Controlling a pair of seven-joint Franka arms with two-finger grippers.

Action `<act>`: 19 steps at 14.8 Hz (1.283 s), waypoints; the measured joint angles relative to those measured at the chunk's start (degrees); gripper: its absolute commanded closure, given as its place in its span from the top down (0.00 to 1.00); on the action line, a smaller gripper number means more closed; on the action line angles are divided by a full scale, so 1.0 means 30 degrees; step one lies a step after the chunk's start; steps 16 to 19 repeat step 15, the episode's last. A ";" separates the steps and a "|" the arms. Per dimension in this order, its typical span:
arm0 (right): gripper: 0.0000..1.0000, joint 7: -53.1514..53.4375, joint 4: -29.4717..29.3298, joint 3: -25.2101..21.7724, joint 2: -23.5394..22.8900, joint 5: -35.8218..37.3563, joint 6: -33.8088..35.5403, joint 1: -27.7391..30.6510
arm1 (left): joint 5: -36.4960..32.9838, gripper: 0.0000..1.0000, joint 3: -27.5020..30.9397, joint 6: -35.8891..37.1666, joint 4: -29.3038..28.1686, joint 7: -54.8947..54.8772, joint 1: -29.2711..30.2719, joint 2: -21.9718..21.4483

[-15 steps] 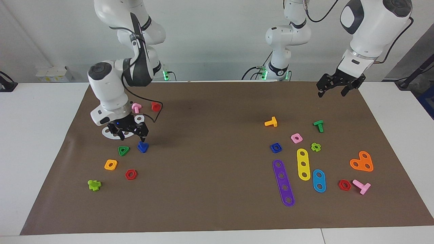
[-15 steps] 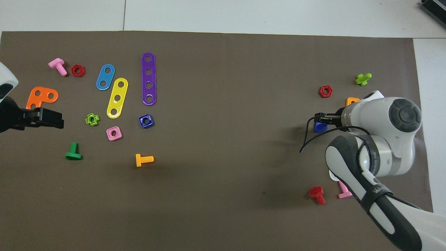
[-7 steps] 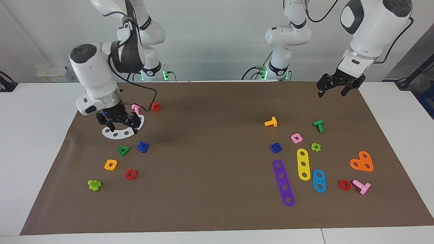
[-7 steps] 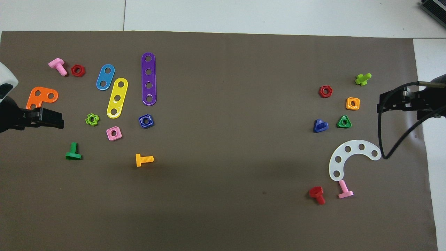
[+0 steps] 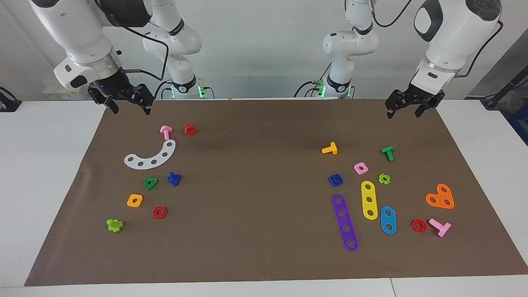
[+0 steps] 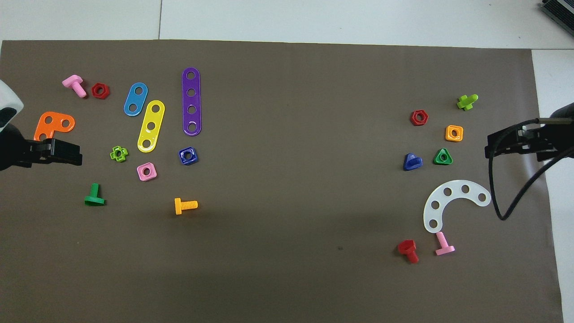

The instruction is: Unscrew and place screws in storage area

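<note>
The dark-blue screw lies on the brown mat, the storage area, toward the right arm's end and beside a green triangular nut. Its blue square nut lies apart from it, toward the left arm's end. My right gripper hangs open and empty, high over the mat's edge at the right arm's end. My left gripper waits open and empty over the mat at the left arm's end.
A white curved strip, a pink bolt and a red bolt lie nearer to the robots than the screw. Purple, yellow and blue strips and several loose nuts and bolts lie around the blue nut.
My right gripper has risen from just above the blue screw and drawn back toward the robots and the mat's edge, uncovering the white strip. The screw stays on the mat. The left arm is still.
</note>
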State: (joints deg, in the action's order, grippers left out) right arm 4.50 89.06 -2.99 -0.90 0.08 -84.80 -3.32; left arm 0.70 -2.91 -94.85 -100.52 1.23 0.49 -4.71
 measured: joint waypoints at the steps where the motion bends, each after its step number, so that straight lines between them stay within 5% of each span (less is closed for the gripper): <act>1: 1.00 -0.0159 0.0159 0.0007 0.0119 0.0387 -0.0088 -0.0018 | 0.0000 1.00 0.0000 0.0000 0.0000 0.0000 0.0000 0.0000; 19: 1.00 -0.0330 0.0357 -0.0027 0.0522 0.0370 -0.0558 0.0138 | 0.0000 1.00 0.0000 0.0000 0.0000 0.0000 0.0000 0.0000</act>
